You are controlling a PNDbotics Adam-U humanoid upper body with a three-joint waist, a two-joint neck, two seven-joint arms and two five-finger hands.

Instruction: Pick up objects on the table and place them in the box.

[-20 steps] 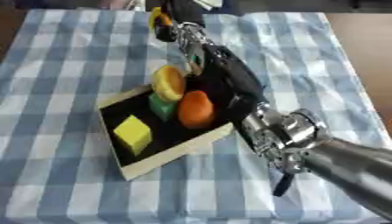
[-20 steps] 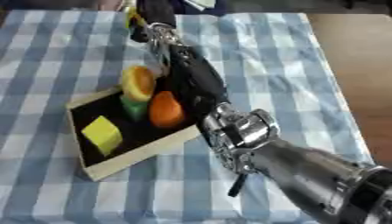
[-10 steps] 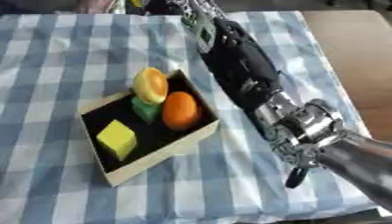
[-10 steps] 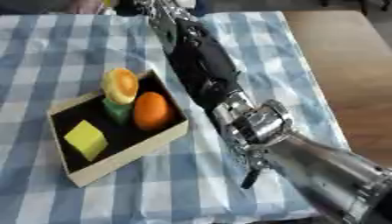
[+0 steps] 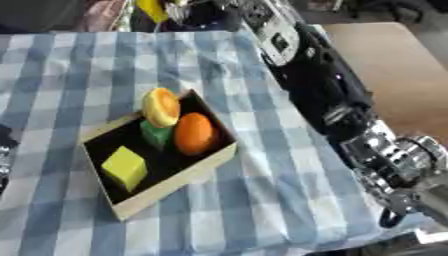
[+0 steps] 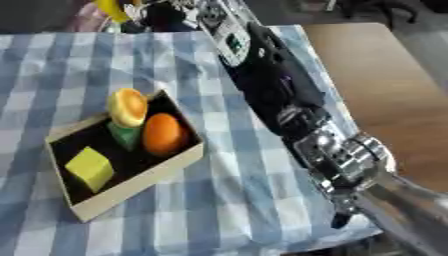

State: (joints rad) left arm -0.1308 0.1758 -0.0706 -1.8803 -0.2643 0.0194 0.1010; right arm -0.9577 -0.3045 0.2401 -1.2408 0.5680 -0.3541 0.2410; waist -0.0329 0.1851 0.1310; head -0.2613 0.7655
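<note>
The shallow box (image 5: 179, 184) with tan walls and a dark floor sits askew on the checked cloth. In it lie a yellow cube (image 5: 124, 167), a green piece (image 5: 156, 134), an orange ball (image 5: 194, 133) and a yellow-orange round piece (image 5: 161, 106). My right arm (image 6: 280, 95) stretches past the box's right side to the far table edge. Its hand (image 5: 194, 7) is blurred there, holding a yellow object (image 5: 152, 9). A dark part, maybe my left hand (image 5: 5, 150), shows at the left edge.
The blue and white checked cloth (image 5: 262, 200) covers the table. To the right, bare tan floor or tabletop (image 6: 385, 75) lies beyond the cloth's edge. Dark shapes crowd the far edge behind the yellow object.
The camera has shifted, so the whole scene sits differently. My right hand has moved away from the box and upward, carrying the yellow object. The box's contents are unchanged.
</note>
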